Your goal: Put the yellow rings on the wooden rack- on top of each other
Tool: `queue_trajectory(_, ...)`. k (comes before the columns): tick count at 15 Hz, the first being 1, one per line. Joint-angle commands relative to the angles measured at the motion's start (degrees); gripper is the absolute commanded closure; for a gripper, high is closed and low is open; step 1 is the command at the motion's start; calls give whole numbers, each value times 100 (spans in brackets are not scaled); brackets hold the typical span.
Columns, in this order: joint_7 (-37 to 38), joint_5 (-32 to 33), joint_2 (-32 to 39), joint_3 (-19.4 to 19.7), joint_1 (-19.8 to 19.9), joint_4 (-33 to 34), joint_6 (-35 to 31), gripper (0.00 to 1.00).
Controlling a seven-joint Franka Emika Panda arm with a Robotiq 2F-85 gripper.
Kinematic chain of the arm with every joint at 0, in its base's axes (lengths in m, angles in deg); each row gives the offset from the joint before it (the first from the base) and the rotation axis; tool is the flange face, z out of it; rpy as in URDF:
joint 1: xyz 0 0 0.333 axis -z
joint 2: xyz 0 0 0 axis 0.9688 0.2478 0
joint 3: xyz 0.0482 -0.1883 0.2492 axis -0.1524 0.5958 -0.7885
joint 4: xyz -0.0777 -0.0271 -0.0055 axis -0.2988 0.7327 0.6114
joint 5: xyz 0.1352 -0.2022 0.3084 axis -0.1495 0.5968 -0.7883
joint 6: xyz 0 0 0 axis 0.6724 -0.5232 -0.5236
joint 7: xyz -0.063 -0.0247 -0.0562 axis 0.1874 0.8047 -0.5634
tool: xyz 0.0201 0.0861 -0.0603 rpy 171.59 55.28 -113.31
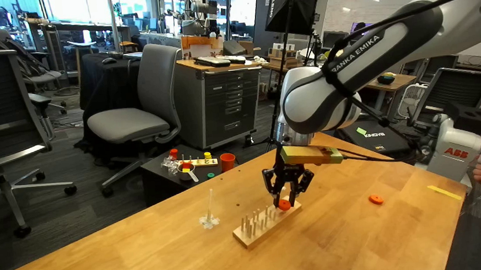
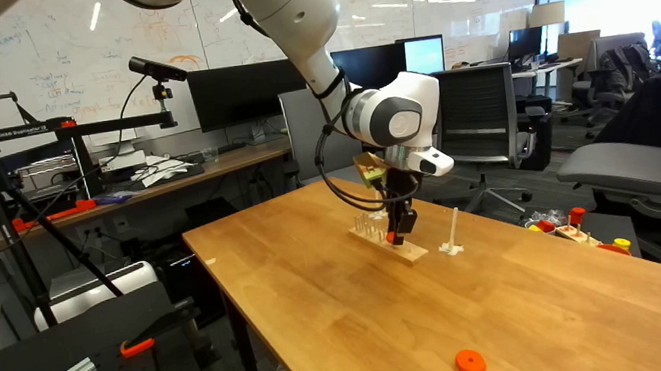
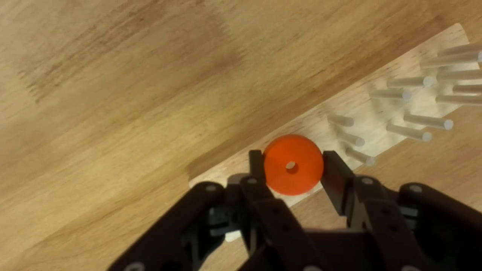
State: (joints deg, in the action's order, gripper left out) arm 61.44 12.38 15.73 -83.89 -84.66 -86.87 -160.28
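The wooden rack (image 1: 249,240), a light flat base with several thin upright pegs, stands on the table; it also shows in an exterior view (image 2: 414,254) and the wrist view (image 3: 376,131). My gripper (image 1: 284,201) is over its short-peg end, with both fingers closed against the sides of an orange-red ring (image 3: 293,182). The ring is tilted, and something pale shows through its hole; I cannot tell whether that is a peg or whether the ring touches the base. The second orange-red ring (image 1: 376,199) lies flat on the table, apart from the rack, also in an exterior view (image 2: 470,363).
A lone thin post (image 1: 210,205) on a taped foot stands near the rack, also in an exterior view (image 2: 453,229). A yellow tape strip (image 1: 444,192) lies near the table edge. A low black stand holds an orange cup (image 1: 227,162) and small items.
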Motion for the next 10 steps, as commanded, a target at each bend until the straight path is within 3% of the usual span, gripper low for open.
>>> queue_trajectory(1, 33, -50, 3, -64, -19, 119, 152, 82)
queue_trajectory(10, 43, -36, -84, -59, -82, 64, 153, 82)
